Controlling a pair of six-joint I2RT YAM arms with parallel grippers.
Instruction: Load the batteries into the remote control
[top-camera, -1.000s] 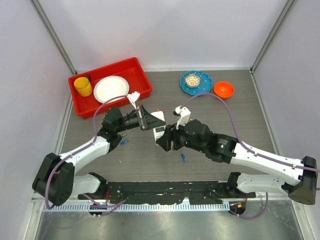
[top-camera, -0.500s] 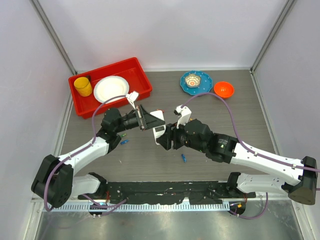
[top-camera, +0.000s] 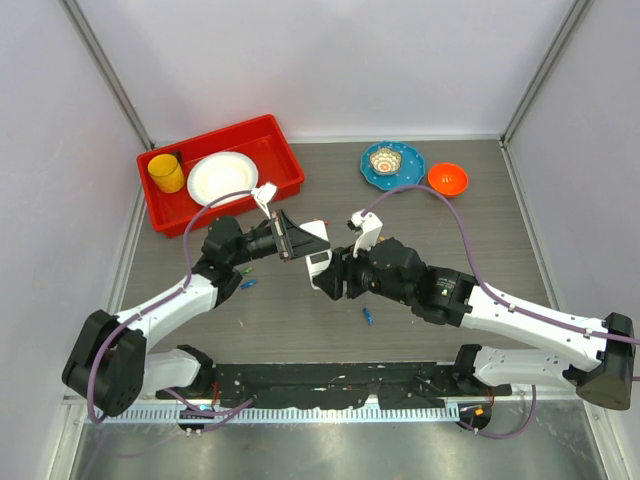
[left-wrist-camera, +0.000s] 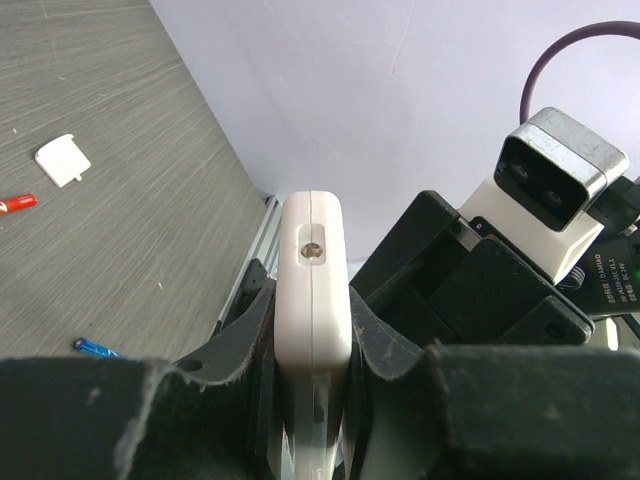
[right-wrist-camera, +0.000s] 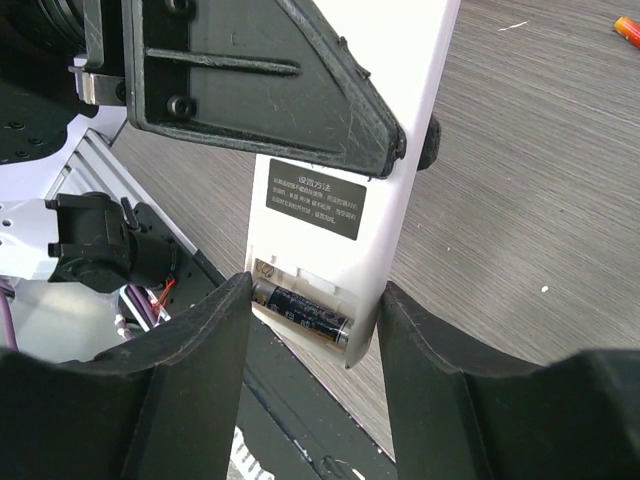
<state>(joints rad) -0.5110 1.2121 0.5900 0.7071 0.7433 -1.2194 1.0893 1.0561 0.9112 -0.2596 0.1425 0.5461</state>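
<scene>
**Remote held over the desk, one battery seated**

The grey desk (top-camera: 300, 330) carries a red tray (top-camera: 287, 150) at its far left. Above the desk's middle the two grippers meet. The left gripper (top-camera: 290, 238) is pinching the remote control (right-wrist-camera: 425, 110) by its two broad faces, holding it clear of the desk. The right gripper (top-camera: 335, 278) is spread to either side of the remote's open end, its pads just beside the narrow edges (contact cannot be made out). A dark battery (right-wrist-camera: 300, 311) lies crosswise in the open compartment, below a dark printed label. Loose on the desk lie a blue battery (top-camera: 368, 317), another blue one (top-camera: 248, 284), a red one (left-wrist-camera: 15, 204) and a small white cover piece (left-wrist-camera: 62, 160).
</scene>
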